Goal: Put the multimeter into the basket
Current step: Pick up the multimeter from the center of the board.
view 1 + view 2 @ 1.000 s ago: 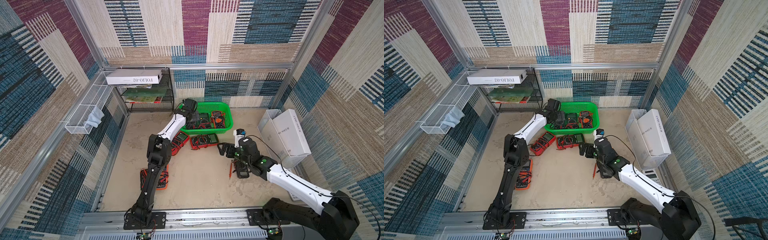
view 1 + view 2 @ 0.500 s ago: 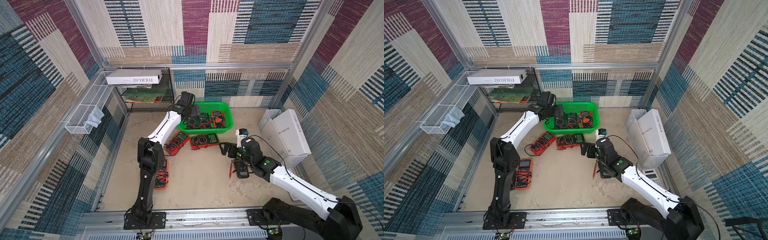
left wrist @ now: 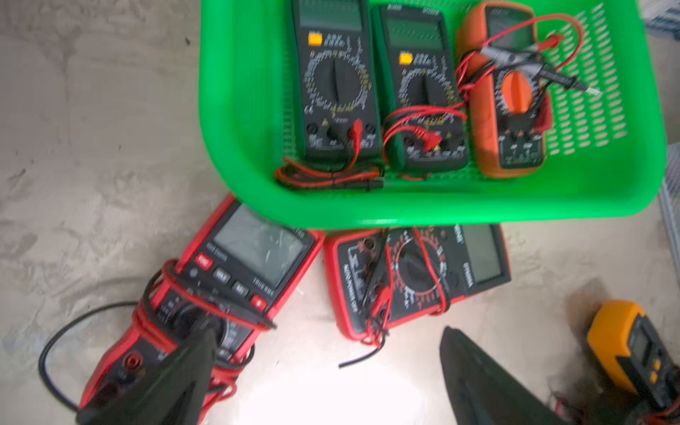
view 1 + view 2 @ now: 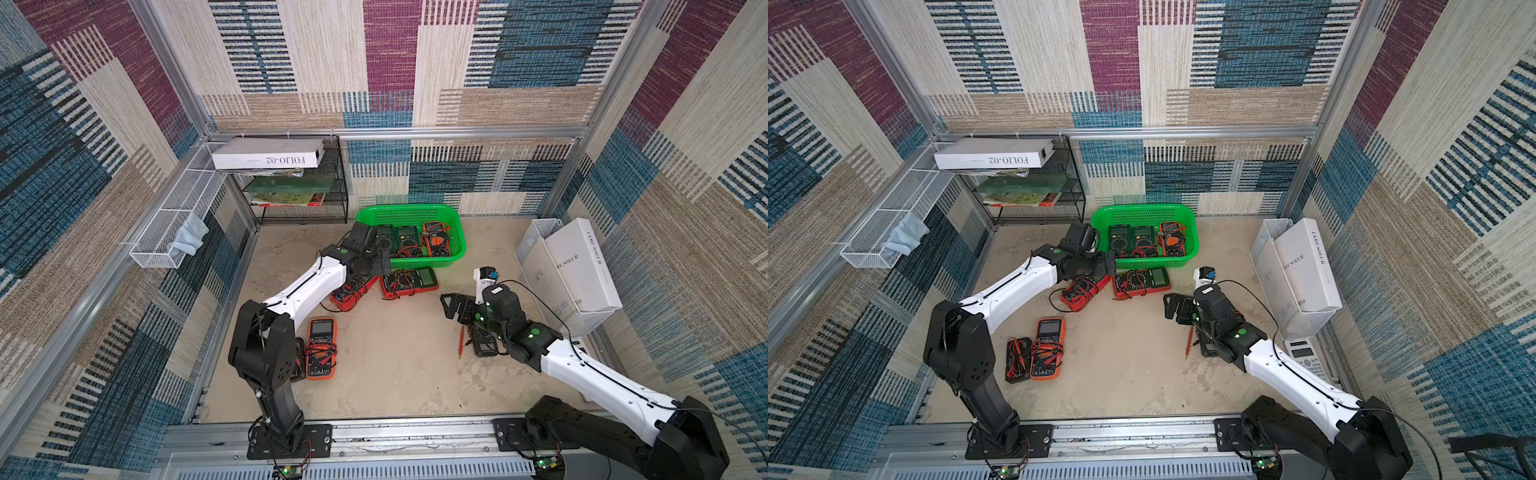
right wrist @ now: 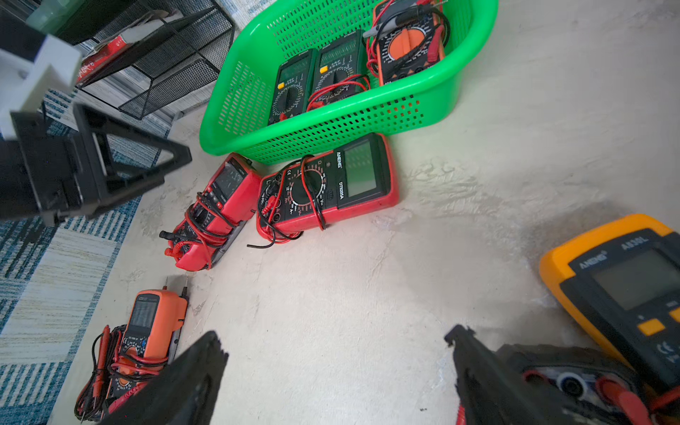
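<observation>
Nearest, lower left in a top view: orange rectangular multimeter (image 4: 320,348), leads wrapped round it, flat on the beige floor (image 4: 395,382). My right claw (image 5: 335,336) is spread wide and empty, just beside a yellow-and-black multimeter (image 5: 622,290). Mid-frame: flat red multimeter (image 4: 409,281) and tilted red multimeter (image 4: 351,293), against the bright green perforated plastic basket (image 4: 428,262). My left claw (image 3: 327,333) is spread and empty over the tilted one. The basket, upper centre, holds two dark green multimeters (image 3: 336,81) (image 3: 423,95) and an orange-cased multimeter (image 3: 506,110).
</observation>
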Controlling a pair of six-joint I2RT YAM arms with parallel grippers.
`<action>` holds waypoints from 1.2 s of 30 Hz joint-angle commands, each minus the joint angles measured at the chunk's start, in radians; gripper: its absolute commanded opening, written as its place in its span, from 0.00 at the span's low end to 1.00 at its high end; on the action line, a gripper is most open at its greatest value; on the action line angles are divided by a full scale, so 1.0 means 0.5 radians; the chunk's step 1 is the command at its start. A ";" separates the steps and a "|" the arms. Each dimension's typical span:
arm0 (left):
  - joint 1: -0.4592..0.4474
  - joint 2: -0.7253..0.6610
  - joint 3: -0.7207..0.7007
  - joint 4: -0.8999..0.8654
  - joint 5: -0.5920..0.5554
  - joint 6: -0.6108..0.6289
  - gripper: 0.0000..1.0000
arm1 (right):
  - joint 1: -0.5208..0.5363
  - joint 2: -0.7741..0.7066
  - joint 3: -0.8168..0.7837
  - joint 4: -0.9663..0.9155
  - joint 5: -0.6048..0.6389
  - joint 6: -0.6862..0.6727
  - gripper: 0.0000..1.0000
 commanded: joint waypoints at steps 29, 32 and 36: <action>-0.095 -0.734 -0.911 -0.039 -0.286 -0.030 1.00 | 0.129 0.267 -0.041 0.041 0.014 0.208 1.00; -0.092 -0.691 -0.828 -0.067 -0.415 -0.018 1.00 | 0.143 0.323 -0.016 0.074 -0.011 0.201 1.00; -0.087 -0.576 -0.682 -0.082 -0.609 0.087 1.00 | 0.162 0.416 0.056 0.082 -0.029 0.173 1.00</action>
